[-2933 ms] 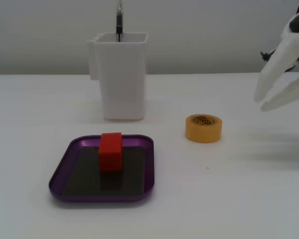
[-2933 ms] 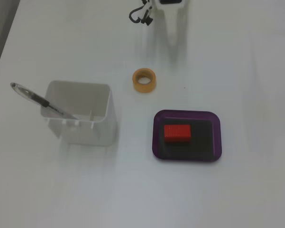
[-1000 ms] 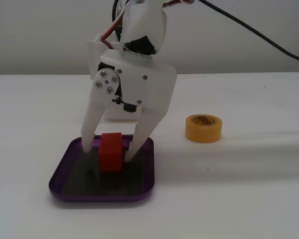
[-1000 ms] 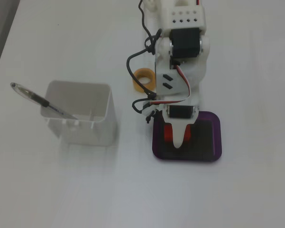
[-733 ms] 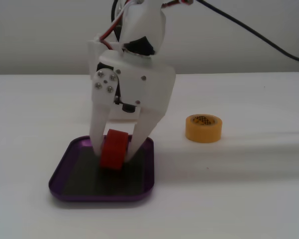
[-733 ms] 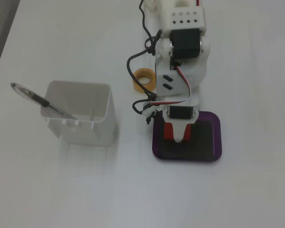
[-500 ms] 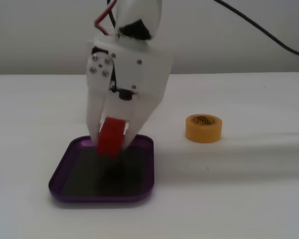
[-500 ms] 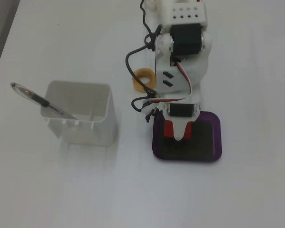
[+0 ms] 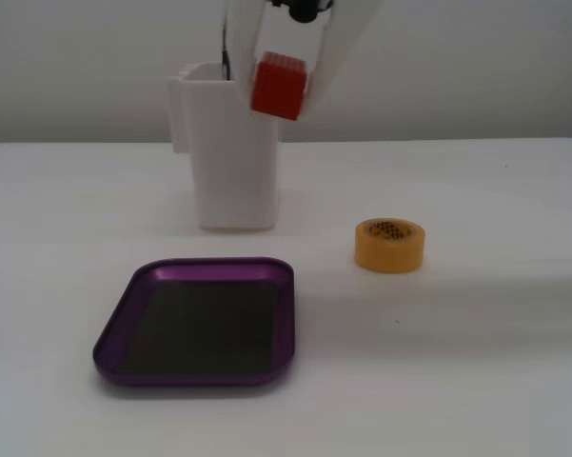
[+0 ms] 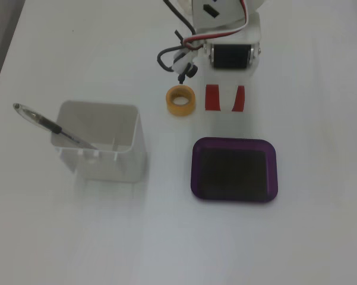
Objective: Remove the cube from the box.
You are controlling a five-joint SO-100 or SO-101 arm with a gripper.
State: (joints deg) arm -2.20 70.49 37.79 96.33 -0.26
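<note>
The red cube (image 9: 278, 88) hangs high above the table, clamped between my white fingers. My gripper (image 9: 282, 80) is shut on it. In the other fixed view the cube (image 10: 212, 98) shows as red on both sides of a white finger, and my gripper (image 10: 225, 98) is just past the box's far edge. The box, a shallow purple tray (image 9: 214, 268), lies on the white table with its dark bottom bare. It also shows in the other fixed view (image 10: 234, 142). The cube is well above the box and off its far side.
A tall white container (image 9: 233, 162) stands behind the tray; from above it (image 10: 128, 127) holds a pen (image 10: 53, 127). A yellow tape roll (image 9: 389, 245) lies right of the tray, and beside the gripper in the other fixed view (image 10: 180, 100).
</note>
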